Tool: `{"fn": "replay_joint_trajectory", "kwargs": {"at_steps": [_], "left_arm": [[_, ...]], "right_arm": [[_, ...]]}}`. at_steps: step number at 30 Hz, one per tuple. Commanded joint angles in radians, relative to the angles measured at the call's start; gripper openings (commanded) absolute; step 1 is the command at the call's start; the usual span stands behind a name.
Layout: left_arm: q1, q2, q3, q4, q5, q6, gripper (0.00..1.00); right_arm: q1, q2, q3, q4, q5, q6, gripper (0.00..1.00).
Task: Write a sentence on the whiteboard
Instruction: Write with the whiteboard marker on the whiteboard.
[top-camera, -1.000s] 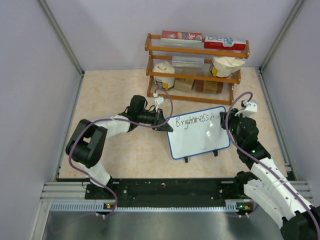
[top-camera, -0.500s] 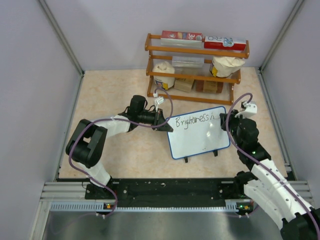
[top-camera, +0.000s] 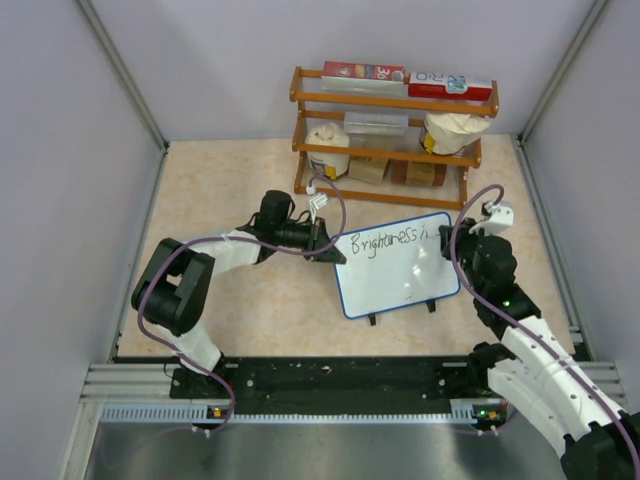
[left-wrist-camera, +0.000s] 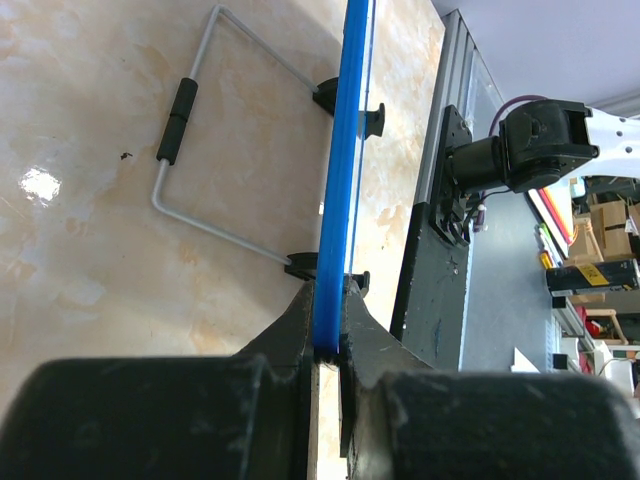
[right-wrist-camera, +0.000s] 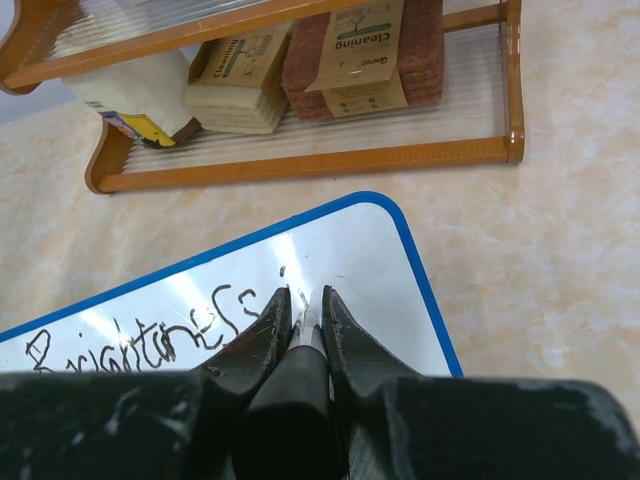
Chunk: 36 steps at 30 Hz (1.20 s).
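Observation:
The whiteboard (top-camera: 395, 275) stands tilted on small black feet at the middle right of the table. My left gripper (top-camera: 330, 250) is shut on its left edge, and the blue rim (left-wrist-camera: 338, 180) runs straight out from between the jaws of that gripper (left-wrist-camera: 328, 300). My right gripper (top-camera: 447, 246) is shut on a black marker (right-wrist-camera: 297, 390), whose tip touches the board's upper right part (right-wrist-camera: 370, 260). The sentence (top-camera: 380, 241) reads "Brightness" plus a stroke or two; the same lettering (right-wrist-camera: 130, 345) ends just left of my right gripper (right-wrist-camera: 303, 298).
A wooden rack (top-camera: 395, 100) stands behind the board with boxes, paper bags and packs of sponges (right-wrist-camera: 365, 50). A wire stand (left-wrist-camera: 190, 130) is folded out behind the board. A metal rail (top-camera: 330, 385) runs along the near edge. Grey walls close three sides.
My right gripper has shifted slightly with the marker at the end of the lettering. The left gripper and the whiteboard have stayed still.

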Motion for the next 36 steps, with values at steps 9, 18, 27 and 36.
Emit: {"fn": "replay_joint_trajectory", "kwargs": {"at_steps": [9, 18, 27, 36], "left_arm": [[-0.013, 0.028, -0.018, -0.070, -0.158, 0.146, 0.00], [-0.013, 0.030, -0.018, -0.068, -0.156, 0.145, 0.00], [-0.013, 0.030, -0.018, -0.068, -0.156, 0.145, 0.00], [-0.013, 0.028, -0.016, -0.068, -0.155, 0.145, 0.00]], "right_arm": [[-0.009, 0.035, 0.059, 0.043, 0.029, -0.005, 0.00], [-0.009, 0.045, 0.070, 0.046, 0.046, -0.006, 0.00], [-0.023, 0.034, 0.061, 0.040, 0.049, -0.006, 0.00], [-0.025, 0.012, 0.042, 0.013, 0.049, -0.006, 0.00]]}}
